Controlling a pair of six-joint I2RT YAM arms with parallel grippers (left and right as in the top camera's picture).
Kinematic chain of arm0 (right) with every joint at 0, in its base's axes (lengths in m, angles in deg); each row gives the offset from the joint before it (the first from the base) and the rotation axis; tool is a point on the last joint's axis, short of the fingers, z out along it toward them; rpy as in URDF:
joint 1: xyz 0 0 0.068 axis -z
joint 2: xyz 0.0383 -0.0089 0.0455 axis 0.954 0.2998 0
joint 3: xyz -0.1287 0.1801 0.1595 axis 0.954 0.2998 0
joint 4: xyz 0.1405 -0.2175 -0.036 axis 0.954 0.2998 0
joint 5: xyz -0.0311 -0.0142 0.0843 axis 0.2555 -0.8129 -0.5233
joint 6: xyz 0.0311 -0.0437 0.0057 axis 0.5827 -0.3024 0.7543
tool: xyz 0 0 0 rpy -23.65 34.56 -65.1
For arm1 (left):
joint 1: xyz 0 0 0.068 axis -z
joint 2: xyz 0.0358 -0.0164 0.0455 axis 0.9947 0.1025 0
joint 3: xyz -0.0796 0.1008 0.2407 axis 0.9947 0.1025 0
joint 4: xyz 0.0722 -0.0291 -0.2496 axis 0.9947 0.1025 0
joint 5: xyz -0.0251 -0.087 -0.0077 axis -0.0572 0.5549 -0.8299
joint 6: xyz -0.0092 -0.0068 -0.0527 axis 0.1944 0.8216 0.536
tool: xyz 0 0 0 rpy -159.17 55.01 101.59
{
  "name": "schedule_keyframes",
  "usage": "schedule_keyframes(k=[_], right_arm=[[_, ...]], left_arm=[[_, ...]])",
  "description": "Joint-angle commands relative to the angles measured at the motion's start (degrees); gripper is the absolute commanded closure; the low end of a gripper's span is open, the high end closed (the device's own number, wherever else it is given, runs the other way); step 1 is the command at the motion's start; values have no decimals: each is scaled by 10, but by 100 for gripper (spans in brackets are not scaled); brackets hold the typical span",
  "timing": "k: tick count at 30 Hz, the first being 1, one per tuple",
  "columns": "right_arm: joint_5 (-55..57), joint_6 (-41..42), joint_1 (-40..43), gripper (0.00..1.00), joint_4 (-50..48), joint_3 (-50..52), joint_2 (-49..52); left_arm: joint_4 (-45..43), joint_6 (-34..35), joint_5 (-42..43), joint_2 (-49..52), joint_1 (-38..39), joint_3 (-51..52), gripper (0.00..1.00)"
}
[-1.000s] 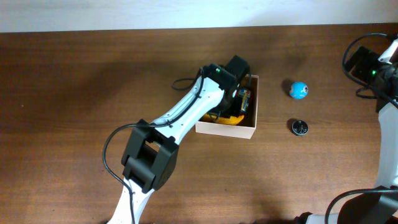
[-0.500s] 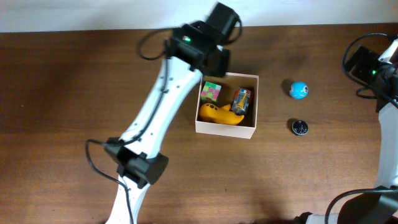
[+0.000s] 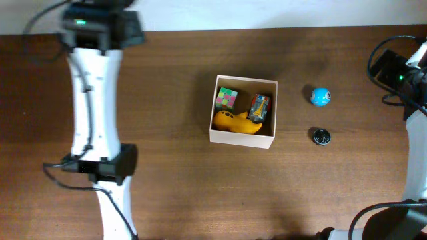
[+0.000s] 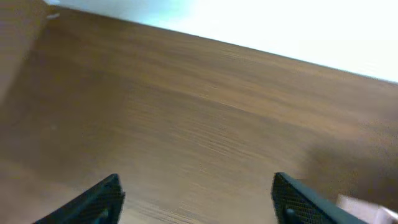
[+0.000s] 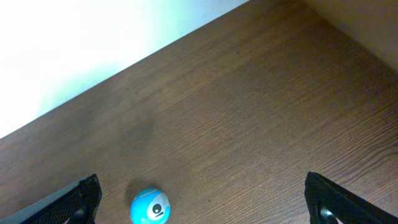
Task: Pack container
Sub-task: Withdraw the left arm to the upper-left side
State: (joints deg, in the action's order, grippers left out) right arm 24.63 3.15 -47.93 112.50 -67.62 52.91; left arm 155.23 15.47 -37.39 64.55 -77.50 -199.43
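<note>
The container (image 3: 241, 139), a square white box with a tan inside, sits at the table's middle. In it lie a multicoloured cube (image 3: 226, 99), a yellow toy (image 3: 234, 123) and a colourful can-like toy (image 3: 259, 107). A blue ball (image 3: 320, 97) and a small black round thing (image 3: 321, 137) rest on the table to its right. My left gripper (image 4: 196, 185) is open over bare wood at the far back left, nothing between its fingers. My right gripper (image 5: 201, 186) is open too, and the blue ball (image 5: 149, 208) lies on the table, well below and to the left of it.
The left arm (image 3: 93, 100) runs along the table's left side from its base (image 3: 100, 167). The right arm (image 3: 400, 70) stands at the right edge with cables around it. A white wall borders the table's back edge.
The left arm has lifted out of the container and swung to the far back left. Its jaws have opened. The toys in the container now show uncovered. The right arm has not moved.
</note>
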Motion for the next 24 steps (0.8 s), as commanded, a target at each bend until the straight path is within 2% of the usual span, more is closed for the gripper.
schedule_keyframes(k=[1, 2, 4, 11, 18, 24], right_arm=[[-2, -6, 2, 1, -2, -12, 1], [-2, -5, 2, 2, -2, -12, 1], [-13, -6, 2, 1, -2, -12, 1], [-42, 0, 2, 1, 18, -12, 1], [-213, 50, -7, 1, 25, -12, 4], [-136, 52, -76, 1, 83, -12, 13]], left_arm=[[1, -5, -6, -1, -52, -10, 15], [1, -5, -6, -1, -67, -9, 13], [2, -5, -6, -1, -92, -9, 1], [2, -5, 9, -1, -144, -9, 1], [-3, -5, 9, 0, -150, -9, 1], [-3, -5, 9, 0, -150, -9, 1]])
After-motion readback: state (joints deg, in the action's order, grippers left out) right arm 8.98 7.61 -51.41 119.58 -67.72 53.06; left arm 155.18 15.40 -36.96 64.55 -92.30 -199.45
